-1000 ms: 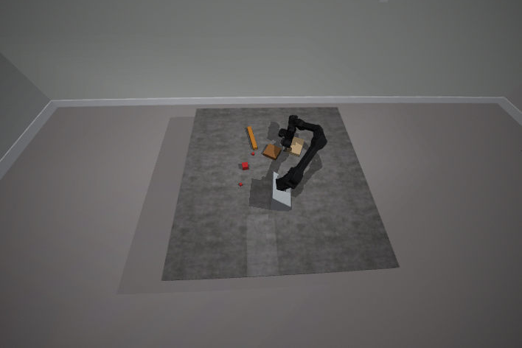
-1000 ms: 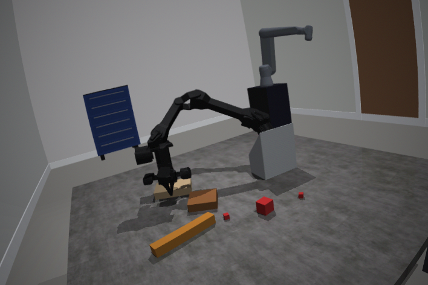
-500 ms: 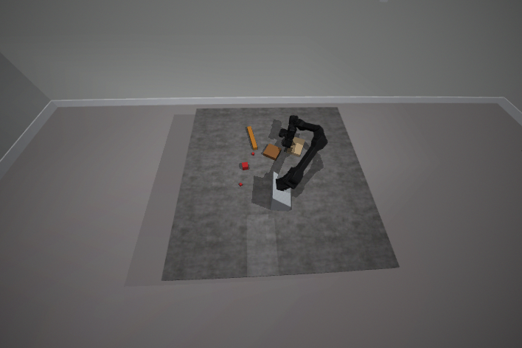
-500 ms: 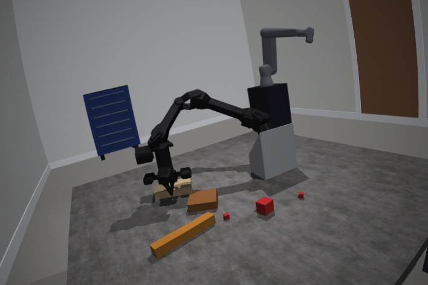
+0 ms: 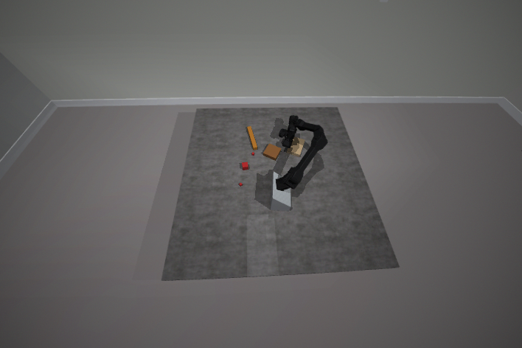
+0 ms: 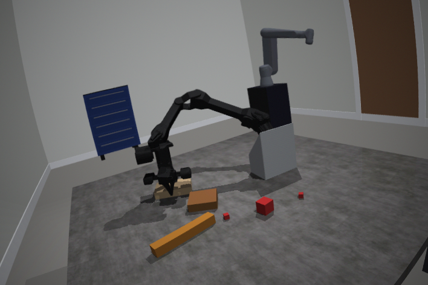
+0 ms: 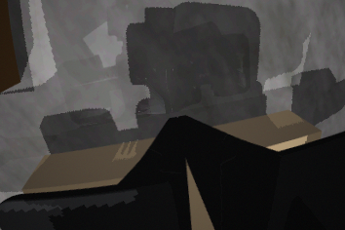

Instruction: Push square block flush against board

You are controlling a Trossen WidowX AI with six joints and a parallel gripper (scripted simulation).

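A squarish brown block (image 5: pixel 272 152) (image 6: pixel 202 199) lies flat on the mat. Its edge shows at the left of the wrist view (image 7: pixel 6 34). A light tan block (image 5: pixel 298 148) (image 6: pixel 183 191) (image 7: pixel 83 166) lies flat close beside it, with a narrow gap between them. A long orange bar (image 5: pixel 251 138) (image 6: pixel 183 235) lies apart from both. My gripper (image 6: pixel 171 194) (image 7: pixel 178 125) is shut and empty, its tips low at the tan block's side. Whether they touch it I cannot tell. The hand and its shadow hide part of the tan block.
A red cube (image 5: pixel 245 165) (image 6: pixel 264 206) and two tiny red cubes lie on the grey mat (image 5: pixel 211 229) (image 6: pixel 328 240). The arm's grey pedestal (image 5: pixel 280 197) (image 6: pixel 278 153) stands behind the blocks as seen in the exterior view.
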